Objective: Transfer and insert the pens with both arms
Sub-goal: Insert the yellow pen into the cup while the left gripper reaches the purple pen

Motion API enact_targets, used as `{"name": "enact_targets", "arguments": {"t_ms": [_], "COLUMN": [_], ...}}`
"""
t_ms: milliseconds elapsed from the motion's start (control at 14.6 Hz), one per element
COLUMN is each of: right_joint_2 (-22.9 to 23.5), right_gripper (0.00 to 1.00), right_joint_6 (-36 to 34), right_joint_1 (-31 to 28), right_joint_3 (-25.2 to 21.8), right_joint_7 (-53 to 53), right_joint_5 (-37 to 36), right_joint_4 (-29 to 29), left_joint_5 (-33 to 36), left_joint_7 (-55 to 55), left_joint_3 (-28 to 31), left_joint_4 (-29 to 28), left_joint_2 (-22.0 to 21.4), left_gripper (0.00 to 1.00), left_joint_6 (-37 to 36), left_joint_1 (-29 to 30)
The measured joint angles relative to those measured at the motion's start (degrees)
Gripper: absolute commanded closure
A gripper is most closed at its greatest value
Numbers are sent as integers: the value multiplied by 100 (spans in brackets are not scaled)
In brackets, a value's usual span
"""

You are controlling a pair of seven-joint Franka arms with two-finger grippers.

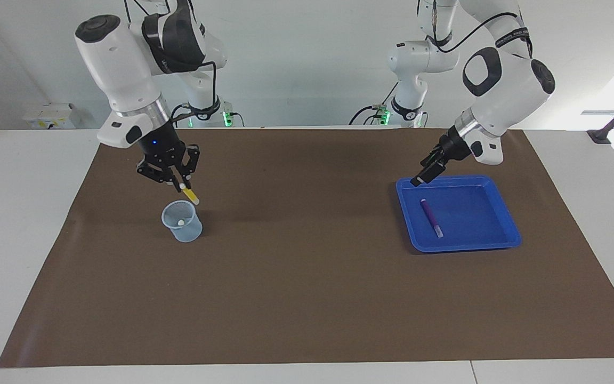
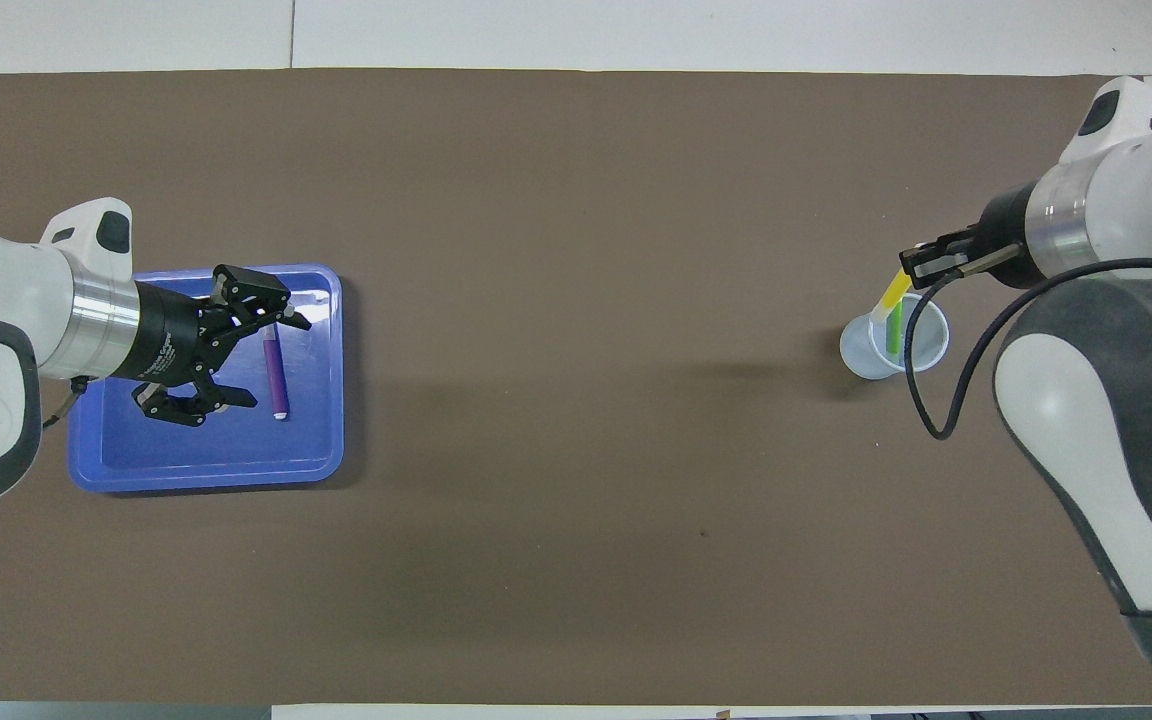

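**Yellow pen held over the cup; purple pen in the tray**

The right gripper hangs over the clear plastic cup, which stands on the brown mat toward the right arm's end of the table. Its fingertips are closed on the yellow pen, gripping it at its upper end. The pen slants downward, and its lower tip sits at the cup's rim on the side toward the middle of the table. In the overhead view the yellow pen runs from the gripper down to the rim of the cup.

The green pen already stands inside the cup, leaning against its wall. From the facing view only its pale end shows through the plastic.

The left gripper is in the air over the blue tray. The overhead view shows its fingers spread wide, with nothing between them.

The purple pen lies flat in the tray, in the part toward the middle of the table, its pale end pointing away from the robots. In the overhead view the left gripper appears just beside the purple pen, though the facing view shows it raised and not touching.

The tray rests on the mat toward the left arm's end of the table, well apart from the cup.
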Motion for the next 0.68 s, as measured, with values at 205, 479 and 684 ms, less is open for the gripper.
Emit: {"name": "enact_targets", "arguments": {"t_ms": [205, 479, 684], "right_joint_2": [321, 387, 384], "right_gripper": [100, 100, 100], "right_joint_6": [181, 232, 285], "right_joint_1": [-77, -80, -133], "right_joint_3": [-4, 0, -2], "right_joint_7": [-194, -433, -510], "right_joint_5": [-42, -392, -500], "right_joint_4": [-125, -191, -239], "left_joint_5": [824, 1680, 2004], "left_joint_7": [1803, 3143, 3522], "left_joint_3": [-1, -15, -62], "left_joint_4": [-287, -487, -818], "left_joint_2": [94, 559, 898], "left_gripper": [0, 0, 5], "left_joint_6": [57, 727, 1526], "left_joint_1": [115, 201, 193]}}
